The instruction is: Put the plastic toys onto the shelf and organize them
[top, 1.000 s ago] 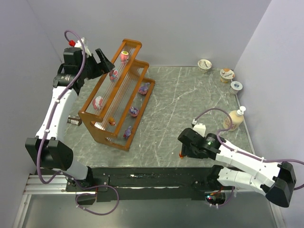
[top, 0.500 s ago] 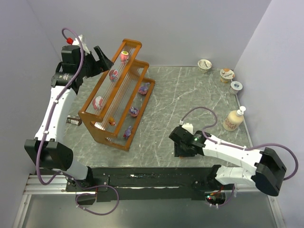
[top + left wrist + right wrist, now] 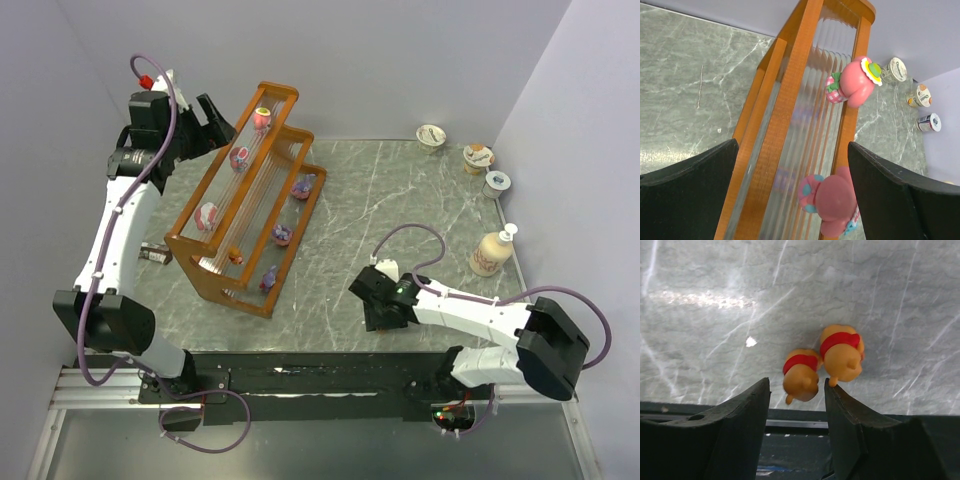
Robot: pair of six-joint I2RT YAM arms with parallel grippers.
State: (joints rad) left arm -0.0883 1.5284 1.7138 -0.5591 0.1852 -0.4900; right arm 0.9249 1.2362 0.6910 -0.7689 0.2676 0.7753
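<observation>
The right wrist camera shows two orange toys (image 3: pixel 801 375) on the table (image 3: pixel 715 315), one between the spread-apart fingers of the right claw (image 3: pixel 796 384). From above, the claw hides them. The left claw (image 3: pixel 792 145) (also spread wide) hangs by the shelf (image 3: pixel 790 100), where pink toys (image 3: pixel 855 85) sit.

This is looking like a robotics lab test cell: plain lilac walls (image 3: pixel 400 60) are boxing in a grey marbled table (image 3: pixel 400 200), and two cabled arms (image 3: pixel 115 230) are sitting bolted to a metal rail (image 3: pixel 300 385).
</observation>
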